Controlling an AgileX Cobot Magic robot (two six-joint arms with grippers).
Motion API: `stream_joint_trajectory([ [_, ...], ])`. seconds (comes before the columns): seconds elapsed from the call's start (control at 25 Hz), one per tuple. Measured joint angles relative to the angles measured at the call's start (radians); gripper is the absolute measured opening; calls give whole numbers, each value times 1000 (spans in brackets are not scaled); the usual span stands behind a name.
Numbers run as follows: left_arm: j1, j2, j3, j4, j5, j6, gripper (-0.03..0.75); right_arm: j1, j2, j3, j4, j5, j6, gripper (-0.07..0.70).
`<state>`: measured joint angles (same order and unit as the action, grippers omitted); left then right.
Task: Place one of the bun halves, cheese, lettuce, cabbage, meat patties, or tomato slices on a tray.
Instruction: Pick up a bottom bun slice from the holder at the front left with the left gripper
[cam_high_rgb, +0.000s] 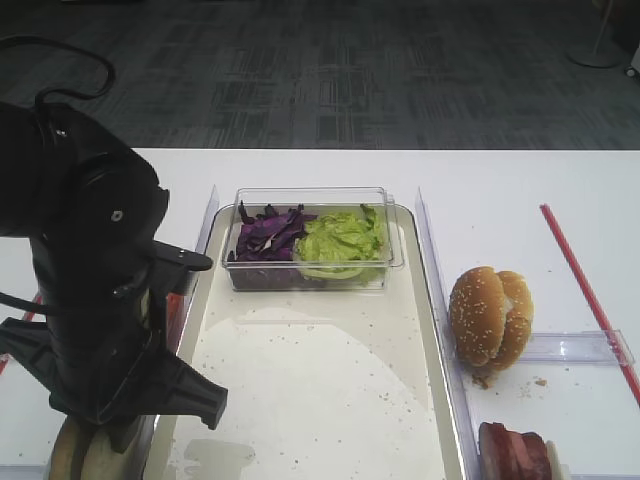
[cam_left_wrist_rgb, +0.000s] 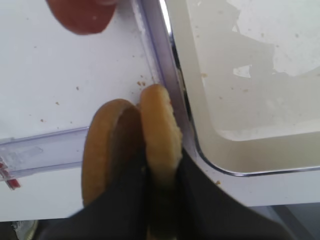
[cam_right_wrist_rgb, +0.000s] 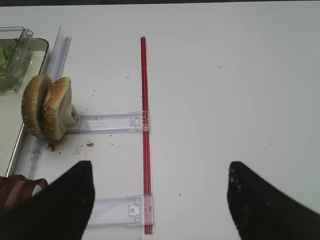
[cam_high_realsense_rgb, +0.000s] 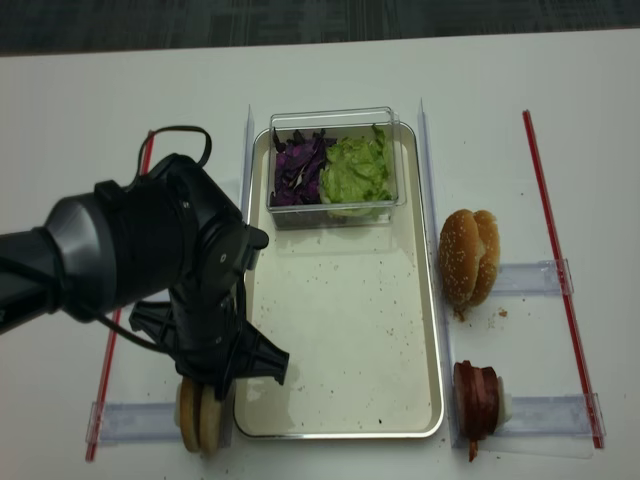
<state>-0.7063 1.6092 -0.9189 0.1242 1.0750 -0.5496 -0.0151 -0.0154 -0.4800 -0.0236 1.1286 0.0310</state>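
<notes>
The tray (cam_high_realsense_rgb: 345, 330) lies lengthwise in the middle of the white desk (cam_high_realsense_rgb: 560, 130), its raised silvery rim running along clear plastic rails on both long sides. Most of its cream base is bare and crumb-speckled. Only the 12 o'clock end is taken up, by a clear tub (cam_high_realsense_rgb: 335, 165) holding the purple cabbage (cam_high_realsense_rgb: 298, 165) at its left and the green lettuce (cam_high_realsense_rgb: 358, 170) at its right.

The left arm (cam_high_realsense_rgb: 130, 260) bends down over the desk at the tray's 8 o'clock corner. In the left wrist view its fingers (cam_left_wrist_rgb: 192, 200) are pressed against both faces of one bun half (cam_left_wrist_rgb: 160, 130), which stands on edge just beside the tray's rim; a second half (cam_left_wrist_rgb: 102, 150) stands touching it on the far side from the tray. A red-brown round piece (cam_left_wrist_rgb: 82, 12) sits near the rail farther along.

At 3 o'clock of the tray two sesame buns (cam_high_realsense_rgb: 470, 258) stand on edge, and at 5 o'clock lie the meat patties (cam_high_realsense_rgb: 478, 400). The right fingers (cam_right_wrist_rgb: 265, 200) hang spread wide with nothing between them, over open desk beside a red strip (cam_right_wrist_rgb: 145, 125).
</notes>
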Motion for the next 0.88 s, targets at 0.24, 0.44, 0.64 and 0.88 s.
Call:
stream_joint_trajectory([
  [0.24,0,0,0,0,3,-1,66,0,0,0,0,0,0,571],
  [0.44,0,0,0,0,6,-1,65,0,0,0,0,0,0,571],
  [0.64,0,0,0,0,12,-1,64,0,0,0,0,0,0,571],
  [0.88,0,0,-18,2,35,-1,64,0,0,0,0,0,0,571],
])
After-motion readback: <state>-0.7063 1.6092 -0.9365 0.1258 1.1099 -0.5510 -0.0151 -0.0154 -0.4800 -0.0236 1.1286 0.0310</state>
